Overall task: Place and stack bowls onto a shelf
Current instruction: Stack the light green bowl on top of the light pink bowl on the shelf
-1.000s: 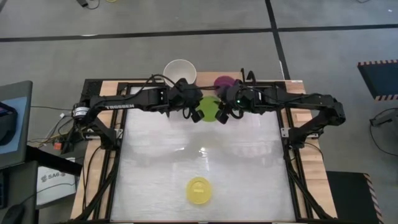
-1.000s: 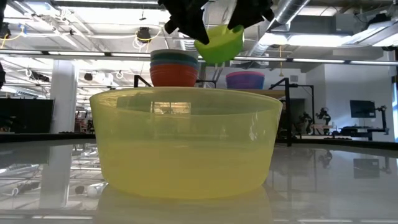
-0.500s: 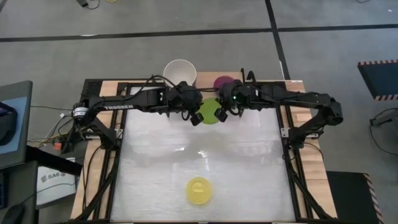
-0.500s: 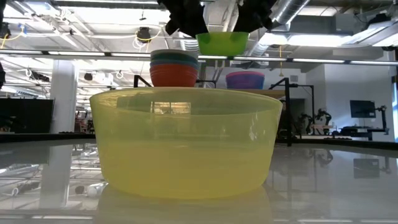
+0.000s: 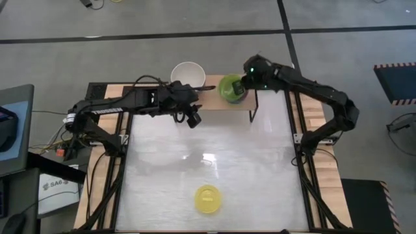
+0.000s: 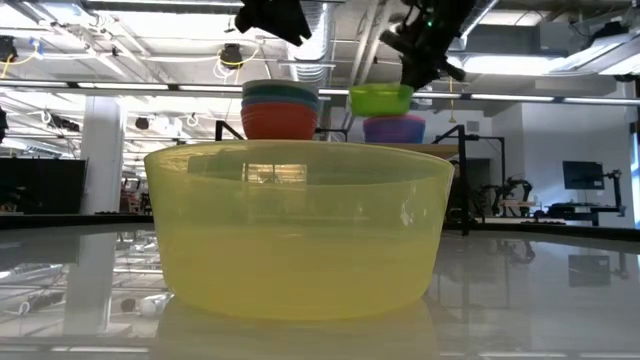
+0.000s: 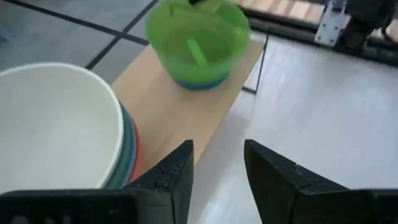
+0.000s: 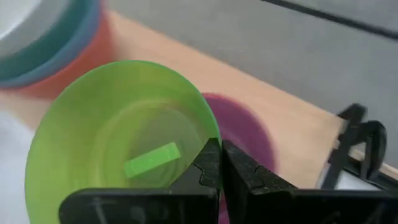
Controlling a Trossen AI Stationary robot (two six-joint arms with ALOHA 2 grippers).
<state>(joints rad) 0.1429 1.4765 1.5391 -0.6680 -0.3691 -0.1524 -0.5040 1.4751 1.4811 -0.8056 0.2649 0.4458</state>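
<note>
The lime green bowl (image 5: 231, 88) hangs level over the magenta bowl (image 6: 394, 128) on the shelf (image 5: 211, 101), with my right gripper (image 8: 221, 163) shut on it. Whether the two bowls touch, I cannot tell. To their left on the shelf stands a stack of larger bowls (image 5: 188, 73), white on top, red (image 6: 280, 122) at the bottom. My left gripper (image 7: 217, 168) is open and holds nothing, just in front of the shelf, near the stack. A yellow bowl (image 5: 208, 198) sits upright near the table's front edge. My right gripper pinches the lime green bowl's rim (image 8: 210, 138) on its right side, one finger inside the bowl and one outside. The fingers slant down from above and from the right. The bowl stays upright and level below them.
The yellow bowl (image 6: 300, 225) fills the front of the low view. The shelf's thin black legs (image 5: 253, 107) stand at the table's far edge. Bare white tabletop (image 5: 208, 149) lies between the shelf and the yellow bowl.
My left gripper has let go of the lime green bowl and drawn back toward the table's left. My right gripper has taken the bowl by its rim and carried it toward the far edge, over the magenta bowl. The bowl, tilted before, now hangs level.
</note>
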